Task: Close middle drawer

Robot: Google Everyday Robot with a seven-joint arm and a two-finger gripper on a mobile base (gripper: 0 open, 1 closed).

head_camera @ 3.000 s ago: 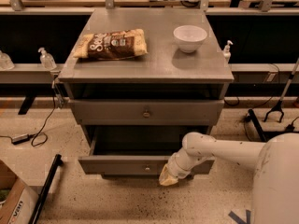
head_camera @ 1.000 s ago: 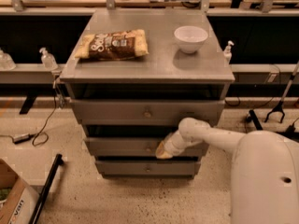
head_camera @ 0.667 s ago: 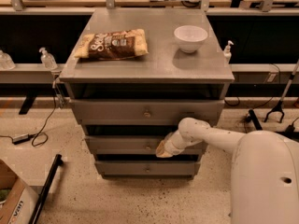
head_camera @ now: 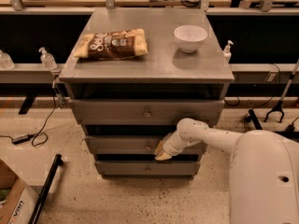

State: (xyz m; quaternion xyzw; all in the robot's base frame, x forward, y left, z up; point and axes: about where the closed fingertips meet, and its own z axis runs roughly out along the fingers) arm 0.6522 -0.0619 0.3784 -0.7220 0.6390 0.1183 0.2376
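The middle drawer (head_camera: 121, 144) is a low grey front with a small brass knob (head_camera: 148, 147), sitting nearly flush in the grey cabinet. My gripper (head_camera: 161, 152) is at the end of the white arm, pressed against the drawer front just right of the knob. The taller top drawer (head_camera: 117, 112) with its knob is above it, and the lowest drawer (head_camera: 121, 167) is below.
A brown chip bag (head_camera: 112, 44) and a white bowl (head_camera: 190, 37) lie on the cabinet top (head_camera: 159, 62). A cardboard box (head_camera: 14, 202) and a black pole (head_camera: 46, 190) are on the floor at the left. Cables and a black stand are at the right.
Three seconds ago the middle drawer stood pulled far out; my gripper has pushed it in toward the cabinet. Over the last second little has moved.
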